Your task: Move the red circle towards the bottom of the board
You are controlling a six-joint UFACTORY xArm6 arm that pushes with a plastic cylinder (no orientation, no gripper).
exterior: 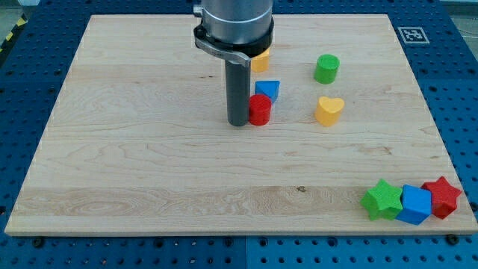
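The red circle [260,110] is a small upright cylinder a little above the middle of the wooden board [149,149]. My tip [239,123] rests on the board right against the red circle's left side, touching or nearly touching it. A blue triangle-like block [268,90] sits just above and to the right of the red circle, touching it or very close. The arm's grey body [235,22] comes down from the view's top.
A yellow block [260,60] is partly hidden behind the arm. A green cylinder [326,69] and a yellow heart [328,110] lie to the right. A green star [382,199], a blue block [415,204] and a red star [442,196] cluster at the bottom right corner.
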